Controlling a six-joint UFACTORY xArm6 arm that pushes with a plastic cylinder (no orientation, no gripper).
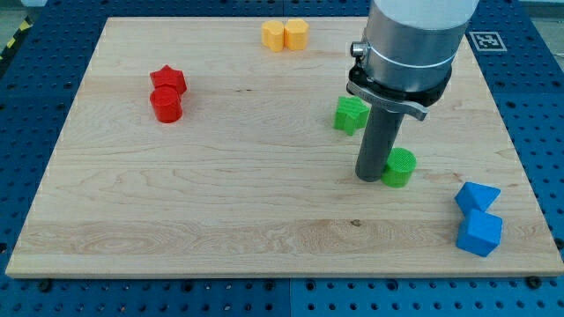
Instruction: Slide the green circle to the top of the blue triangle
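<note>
The green circle (400, 167) lies right of the board's middle. My tip (369, 178) stands on the board touching the circle's left side. The blue triangle (477, 195) lies at the lower right, with a blue cube (479, 232) touching it just below. The green circle is left of and a little above the blue triangle, with a gap between them. A green star (351, 114) lies above the tip, partly behind the rod's mount.
A red star (167, 80) and a red cylinder (166, 105) touch at the upper left. Two yellow blocks (285, 35) sit side by side at the top edge. The wooden board (220, 202) ends close to the blue blocks on the right.
</note>
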